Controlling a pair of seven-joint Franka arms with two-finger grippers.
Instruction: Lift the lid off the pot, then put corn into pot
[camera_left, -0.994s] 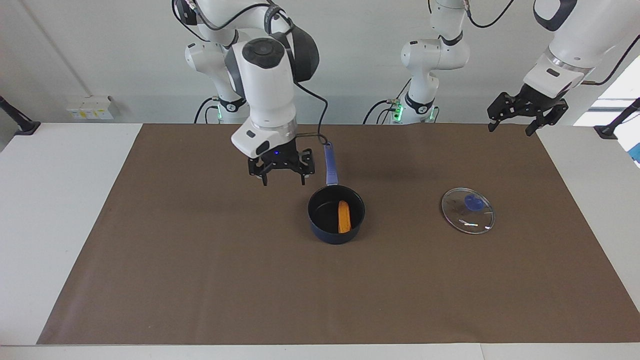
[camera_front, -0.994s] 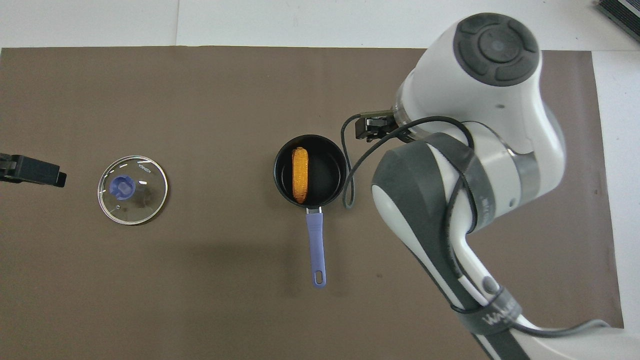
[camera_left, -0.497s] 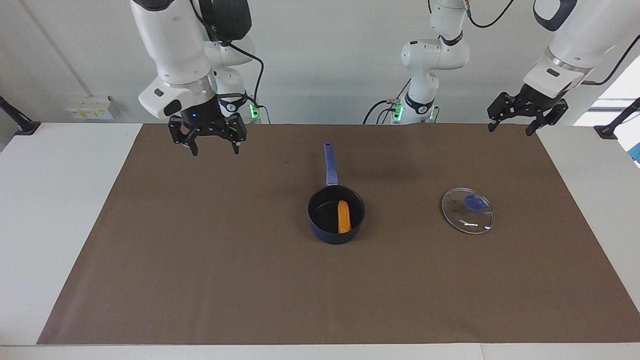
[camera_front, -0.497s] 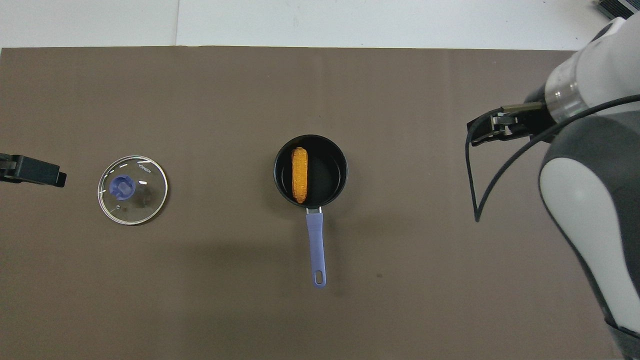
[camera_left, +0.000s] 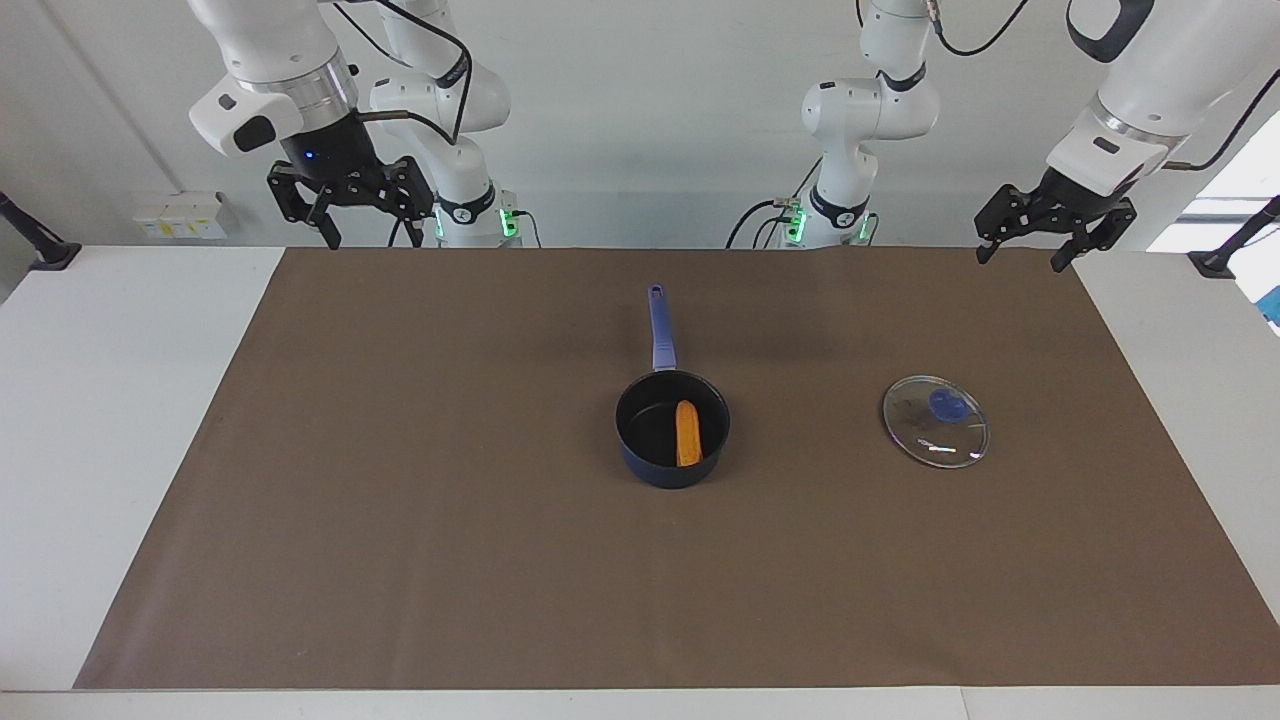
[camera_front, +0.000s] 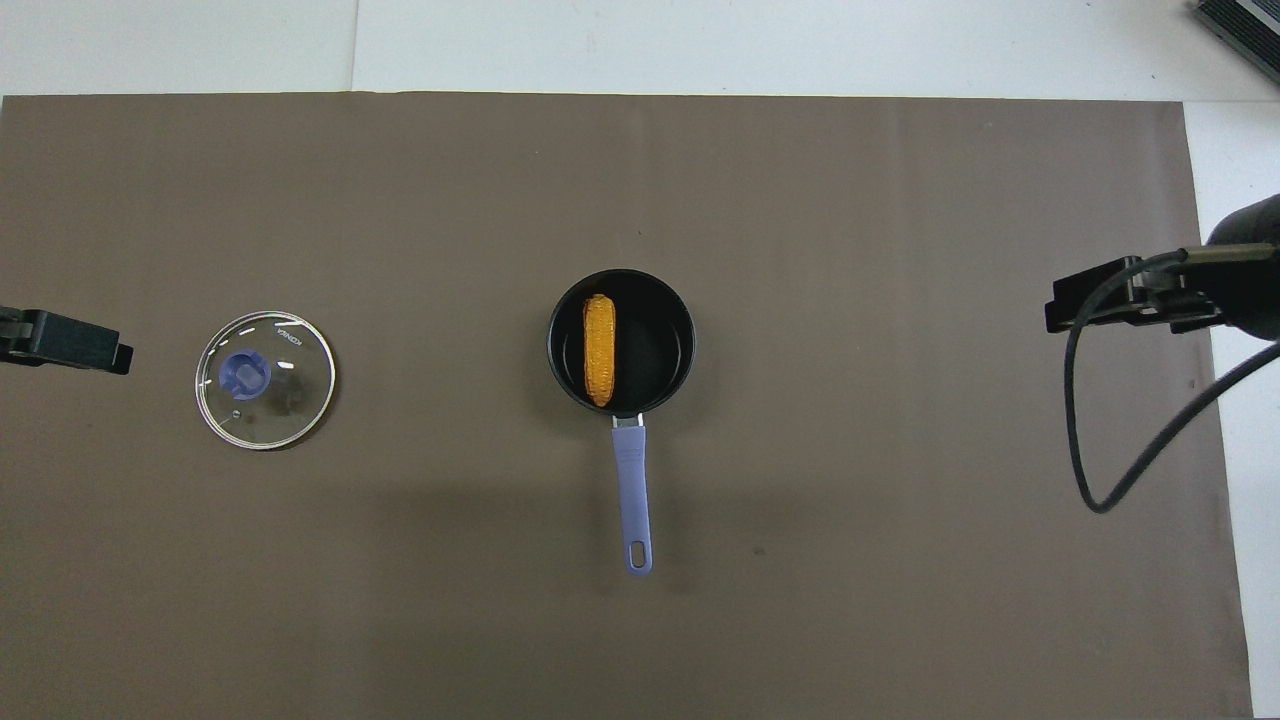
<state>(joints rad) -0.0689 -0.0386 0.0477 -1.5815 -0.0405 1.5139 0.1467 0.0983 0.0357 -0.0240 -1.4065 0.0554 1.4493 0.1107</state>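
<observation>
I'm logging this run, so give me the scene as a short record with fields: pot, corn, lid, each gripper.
pot: small dark navy saucepan, long blue-violet handle pointing toward the robots, mid-table
corn: yellow-orange cob lying inside the pot
lid: round clear glass lid with blue knob, flat on the brown mat, toward the left arm's end
left gripper: open, empty, raised over the mat's edge
right gripper: open, empty, raised at its end

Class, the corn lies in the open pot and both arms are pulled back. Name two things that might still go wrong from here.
1. The pot's long handle points toward the robots, so an arm sweeping back in low might catch it and spill the corn.
2. The lid is glass and lies flat toward the left arm's end; the open left gripper hangs near that end, and a careless descent there could strike it.
</observation>
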